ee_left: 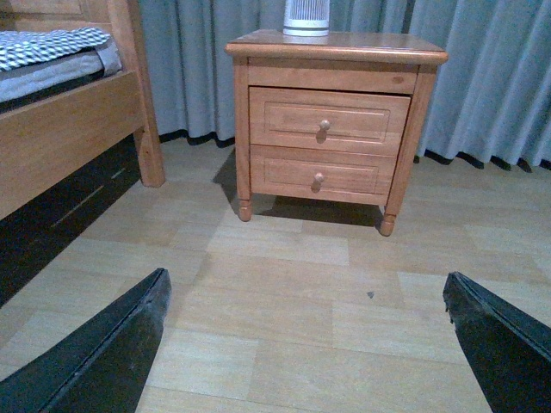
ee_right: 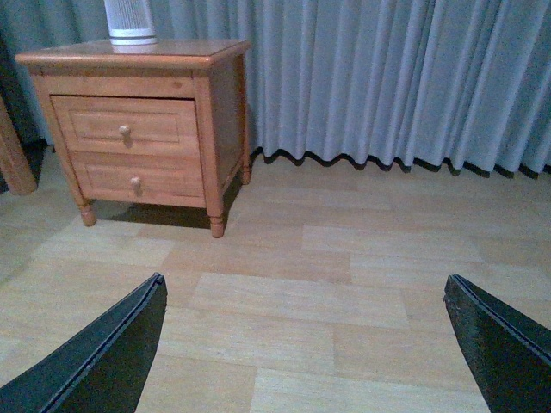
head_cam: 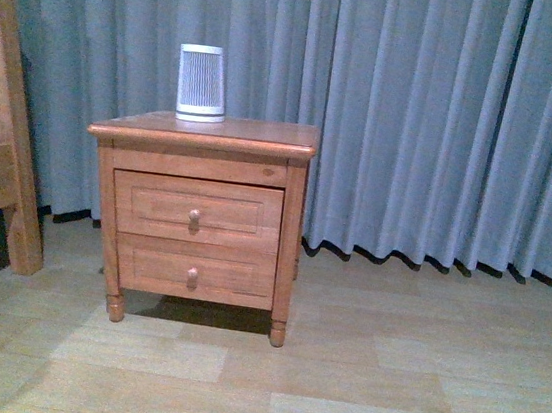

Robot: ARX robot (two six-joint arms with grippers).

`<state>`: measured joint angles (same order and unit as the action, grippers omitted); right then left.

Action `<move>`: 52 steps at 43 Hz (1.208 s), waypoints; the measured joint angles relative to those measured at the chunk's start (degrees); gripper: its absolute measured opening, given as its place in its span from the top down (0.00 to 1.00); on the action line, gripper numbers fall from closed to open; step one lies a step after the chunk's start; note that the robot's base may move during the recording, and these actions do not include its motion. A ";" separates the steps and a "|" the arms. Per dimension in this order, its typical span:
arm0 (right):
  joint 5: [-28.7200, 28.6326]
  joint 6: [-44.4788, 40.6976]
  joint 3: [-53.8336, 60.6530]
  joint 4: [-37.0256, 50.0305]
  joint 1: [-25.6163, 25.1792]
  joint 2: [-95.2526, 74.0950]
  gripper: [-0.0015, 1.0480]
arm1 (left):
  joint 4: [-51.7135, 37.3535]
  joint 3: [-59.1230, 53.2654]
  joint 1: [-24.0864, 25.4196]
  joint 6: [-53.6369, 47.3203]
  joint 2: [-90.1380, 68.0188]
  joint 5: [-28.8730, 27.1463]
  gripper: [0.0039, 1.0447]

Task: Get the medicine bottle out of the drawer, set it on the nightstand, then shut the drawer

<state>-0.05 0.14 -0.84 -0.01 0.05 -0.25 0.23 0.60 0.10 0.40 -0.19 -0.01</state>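
Standing on the wooden floor (head_cam: 356, 378) before a grey curtain (head_cam: 448, 117), the nightstand (head_cam: 254, 135) has its upper drawer (head_cam: 155, 207) pushed shut, and the medicine bottle shows in no view. A white ribbed device (head_cam: 201, 83) sits on the nightstand's top. The left claw (ee_left: 303, 280) and the right claw (ee_right: 303, 282) both hang over the floor well apart from the nightstand, fingers spread wide with nothing between them.

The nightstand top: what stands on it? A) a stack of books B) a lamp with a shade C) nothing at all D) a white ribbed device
D: a white ribbed device stands alone on the nightstand, and nothing else shows on its top.
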 joint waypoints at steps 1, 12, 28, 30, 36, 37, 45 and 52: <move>0.00 0.00 0.00 0.00 -0.02 0.00 0.07 | 0.00 0.00 0.00 0.00 0.00 0.02 0.06; 0.00 0.00 0.00 0.00 -0.02 0.00 0.07 | 0.00 0.00 0.00 0.00 0.00 0.02 0.06; 0.02 0.00 0.00 0.00 -0.02 0.00 0.07 | 0.00 0.00 0.00 0.00 0.00 0.00 0.06; 0.02 0.00 0.00 0.00 -0.02 0.00 0.07 | 0.00 0.00 0.00 0.00 0.00 0.02 0.06; 0.00 0.00 0.00 0.00 0.00 -0.02 0.07 | 0.00 0.00 0.00 0.00 0.00 0.00 0.06; 0.02 0.00 0.00 0.00 -0.02 -0.02 0.07 | 0.00 0.00 0.00 0.00 0.00 0.02 0.06; 0.00 0.00 0.00 0.00 -0.02 -0.02 0.07 | 0.00 0.00 0.00 0.00 0.00 0.02 0.06; 0.00 0.00 0.00 0.00 0.00 0.00 0.07 | 0.00 0.00 0.00 0.00 0.00 0.02 0.06</move>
<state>-0.05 0.14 -0.84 -0.01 0.05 -0.25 0.23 0.60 0.10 0.40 -0.19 0.01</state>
